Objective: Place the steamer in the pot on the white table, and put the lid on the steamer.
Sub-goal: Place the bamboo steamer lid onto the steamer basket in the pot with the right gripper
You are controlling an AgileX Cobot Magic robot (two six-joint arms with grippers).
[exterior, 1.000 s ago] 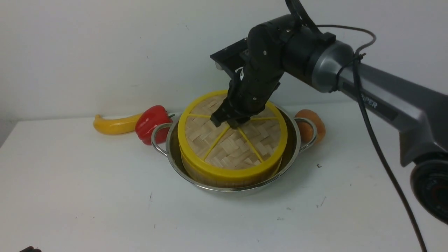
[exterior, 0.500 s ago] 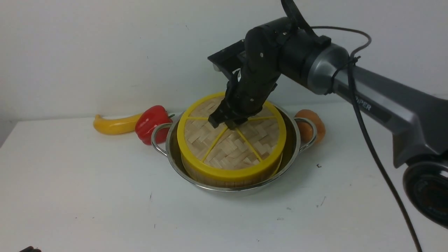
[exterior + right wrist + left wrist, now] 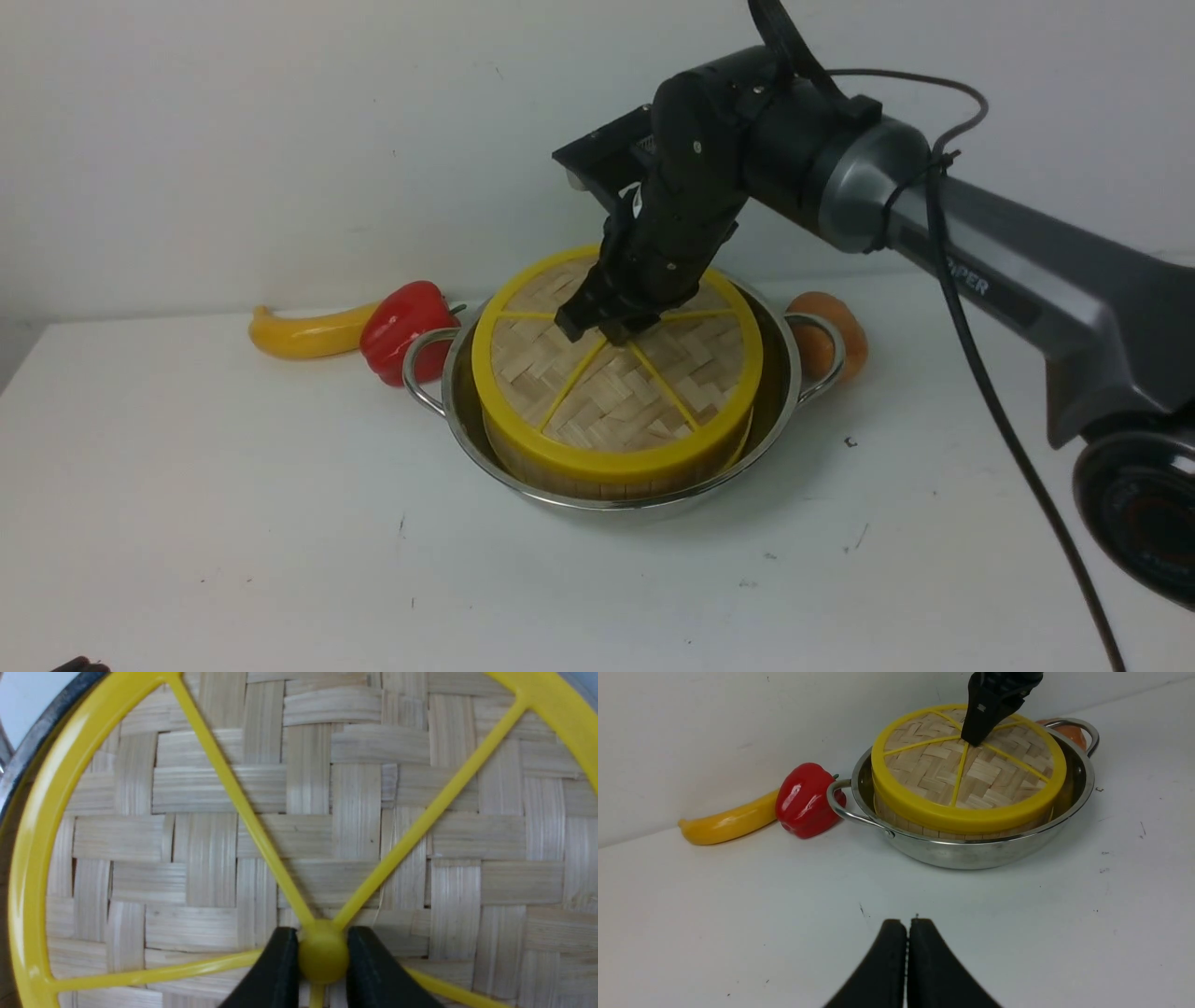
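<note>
Steamer [image 3: 597, 483]: sitting inside the pot, its bamboo side showing under the lid's rim
Lid [image 3: 616, 401]: lying over the steamer, woven face up, yellow spokes meeting at the centre knob [image 3: 323, 952]
Pot [image 3: 635, 505]: standing on the white table [image 3: 308, 523], shiny rim surrounding the steamer, one loop handle reaching out on each side
Right gripper [image 3: 323, 956]: pointing down at the middle of the lid, gripping the yellow knob between its two dark fingertips
Right arm [image 3: 1008, 252]: stretching in from the right side of the front view, a dark cable [image 3: 1013, 439] hanging along it
Left gripper [image 3: 908, 926]: clenching on nothing, its fingers coming together over bare tabletop, well apart from the pot; only a small dark tip is showing at the near left edge of the front view
Red pepper [image 3: 408, 333]: lying beside the pot's left handle [image 3: 422, 373], with its green stem pointing toward the pot
Banana [image 3: 313, 333]: lying left of the red pepper, one end meeting it
Orange-brown item [image 3: 831, 327]: resting behind the pot's right handle [image 3: 831, 359], partly hidden by it
Tabletop marks: a few small dark specks are dotting the white surface in front of the pot
</note>
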